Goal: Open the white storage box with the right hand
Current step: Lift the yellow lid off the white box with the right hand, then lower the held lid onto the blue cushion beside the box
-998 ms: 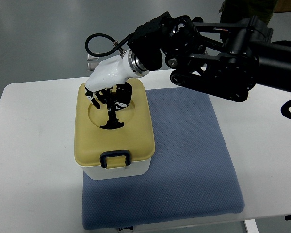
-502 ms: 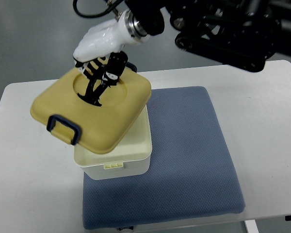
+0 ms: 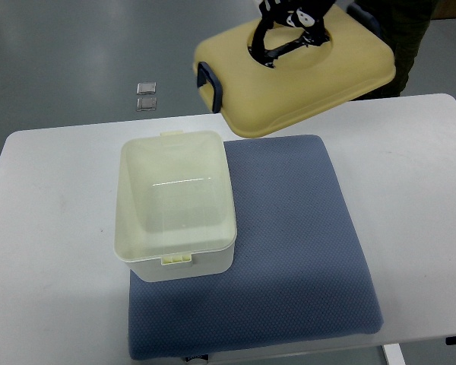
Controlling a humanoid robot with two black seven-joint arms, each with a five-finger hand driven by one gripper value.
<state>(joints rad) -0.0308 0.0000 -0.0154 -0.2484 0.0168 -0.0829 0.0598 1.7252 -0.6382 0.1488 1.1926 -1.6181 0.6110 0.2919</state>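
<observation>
One white storage box (image 3: 176,205), open, empty, yellow lid (image 3: 304,70) aloft

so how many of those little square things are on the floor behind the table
2. Both lie on the grey floor beyond the table's far edge, left of the lifted yellow lid: one square tile sits just behind the other, nearly touching. More could be hidden under the lid.

- Storage box (image 3: 176,207) left of frame centre, lidless, resting partly on the mat (image 3: 289,251) and partly on the table (image 3: 45,228).
- Mat spread across centre and lower right, on the table.
- Lid (image 3: 296,72) at upper centre-right, held aloft by the hand (image 3: 292,19) at the top edge, well apart from the box.
- Two small squares (image 3: 146,96) at upper left, beyond the table.
</observation>
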